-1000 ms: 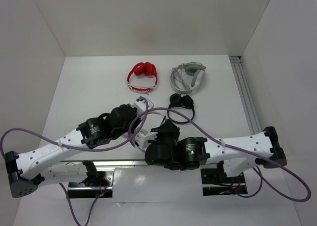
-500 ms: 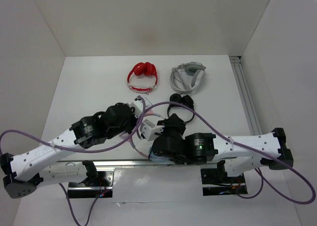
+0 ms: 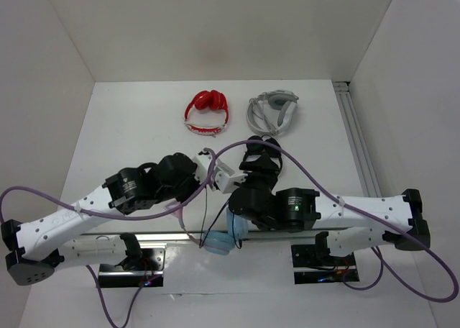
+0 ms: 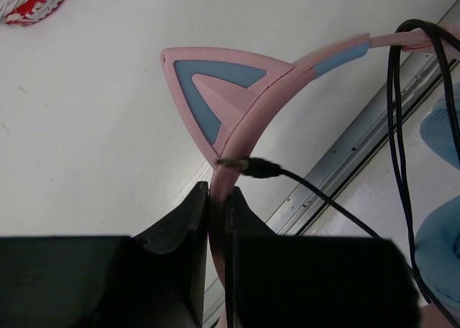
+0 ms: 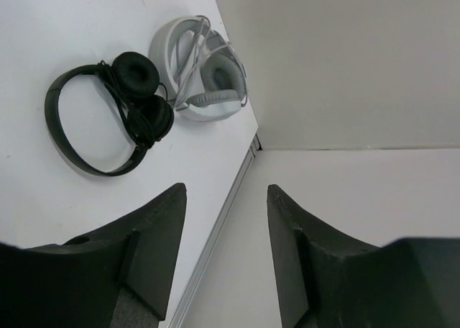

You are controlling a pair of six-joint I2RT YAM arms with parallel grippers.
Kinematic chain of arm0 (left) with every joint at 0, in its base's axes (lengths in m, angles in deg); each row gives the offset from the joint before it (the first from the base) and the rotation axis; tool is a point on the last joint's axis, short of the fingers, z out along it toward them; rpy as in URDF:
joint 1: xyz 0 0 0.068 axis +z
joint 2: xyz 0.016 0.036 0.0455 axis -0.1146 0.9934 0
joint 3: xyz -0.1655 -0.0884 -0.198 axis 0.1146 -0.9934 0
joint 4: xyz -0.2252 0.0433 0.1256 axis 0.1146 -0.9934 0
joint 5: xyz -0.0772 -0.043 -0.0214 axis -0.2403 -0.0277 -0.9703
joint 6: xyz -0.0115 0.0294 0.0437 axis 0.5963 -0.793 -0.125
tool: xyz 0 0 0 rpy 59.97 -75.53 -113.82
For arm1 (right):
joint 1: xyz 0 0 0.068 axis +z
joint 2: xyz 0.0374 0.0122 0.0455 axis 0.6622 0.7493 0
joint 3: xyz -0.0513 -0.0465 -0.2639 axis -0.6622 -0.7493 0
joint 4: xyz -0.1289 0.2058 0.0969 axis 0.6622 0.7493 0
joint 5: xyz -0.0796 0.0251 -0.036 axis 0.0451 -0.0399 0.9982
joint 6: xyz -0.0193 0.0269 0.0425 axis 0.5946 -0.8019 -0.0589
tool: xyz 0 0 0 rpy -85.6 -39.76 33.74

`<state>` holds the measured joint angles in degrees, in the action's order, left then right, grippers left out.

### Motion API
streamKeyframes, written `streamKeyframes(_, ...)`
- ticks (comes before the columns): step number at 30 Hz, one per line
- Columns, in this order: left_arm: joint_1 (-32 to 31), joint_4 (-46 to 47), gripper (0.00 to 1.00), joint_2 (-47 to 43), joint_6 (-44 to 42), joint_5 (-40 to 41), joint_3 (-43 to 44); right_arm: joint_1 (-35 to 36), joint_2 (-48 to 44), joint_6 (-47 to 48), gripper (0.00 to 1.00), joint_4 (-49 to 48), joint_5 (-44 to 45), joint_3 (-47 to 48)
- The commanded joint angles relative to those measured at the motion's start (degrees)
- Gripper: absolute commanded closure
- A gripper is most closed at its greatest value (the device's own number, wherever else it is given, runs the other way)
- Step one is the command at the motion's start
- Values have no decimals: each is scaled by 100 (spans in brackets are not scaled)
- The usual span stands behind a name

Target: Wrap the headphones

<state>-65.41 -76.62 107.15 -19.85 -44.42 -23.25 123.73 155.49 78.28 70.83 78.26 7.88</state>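
Headphones (image 3: 218, 239) hang in the air over the near edge of the table (image 3: 129, 126), between our arms, from above. Left wrist: our left gripper (image 4: 217, 191) pinches the pink headband (image 4: 295, 67), anchoring it against the cable (image 4: 325, 201). Right wrist: our right gripper (image 5: 226, 191) gapes wide, empty, free for winding.

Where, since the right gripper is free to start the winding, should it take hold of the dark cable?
Probably the free straight run of the cable just past its plug, approached from the earcup side, jaws across the strand. It hangs clear of the headband there, away from the left gripper clamping the band. The right gripper is open.
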Motion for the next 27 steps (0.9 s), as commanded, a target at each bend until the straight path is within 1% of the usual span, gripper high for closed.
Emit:
streamKeyframes(1, -41, 58, 100, 17, 179, -23, 378, -192, -168, 78, 44, -436, 129, -36)
streamKeyframes(3, -41, -82, 100, 209, 179, -22, 440, -193, -220, 139, 44, -533, 128, -88)
streamKeyframes(6, -41, -205, 100, 429, 241, 48, 519, -254, -273, 139, 41, -593, 128, -88)
streamKeyframes(10, -41, -206, 100, 877, 241, -4, 519, -306, -335, 87, 40, -708, 251, -28)
streamKeyframes(11, -41, -258, 100, 1113, 241, -4, 519, -307, -387, -18, 40, -708, 147, 34)
streamKeyframes(12, -41, -259, 100, 1272, 241, -74, 519, -307, -387, -141, 40, -421, 7, 104)
streamKeyframes(13, -41, -363, 100, 1439, 241, -75, 649, -307, -457, -333, 40, -349, -73, 183)
streamKeyframes(14, -41, -417, 100, 1623, 293, -14, 703, -307, -510, -335, 40, -348, -213, 271)
streamKeyframes(15, -41, -417, 100, 1999, 294, 74, 703, -307, -632, -457, 40, -244, -310, 350)
streamKeyframes(16, -102, -487, 100, 2151, 346, 283, 790, -307, -694, -702, 40, -164, -415, 464)
streamKeyframes(17, -103, -487, 100, 2266, 425, 373, 791, -307, -756, -791, 40, -102, -608, 665)
streamKeyframes(19, -103, -540, 100, 2424, 426, 601, 843, -307, -888, -1028, 39, 65, -715, 807)
streamKeyframes(21, -103, -540, 100, 2486, 487, 707, 844, -254, -888, -1161, 39, 196, -768, 922)
streamKeyframes(23, -103, -619, 100, 2539, 540, 918, 984, -123, -827, -1494, 37, 363, -952, 1106)
streamKeyframes(25, 29, -742, 100, 2688, 540, 918, 1168, -122, -827, -1679, 36, 364, -1241, 1229)
streamKeyframes(27, 29, -742, 100, 2837, 479, 971, 1283, -122, -879, -1803, 36, 154, -1583, 1291)
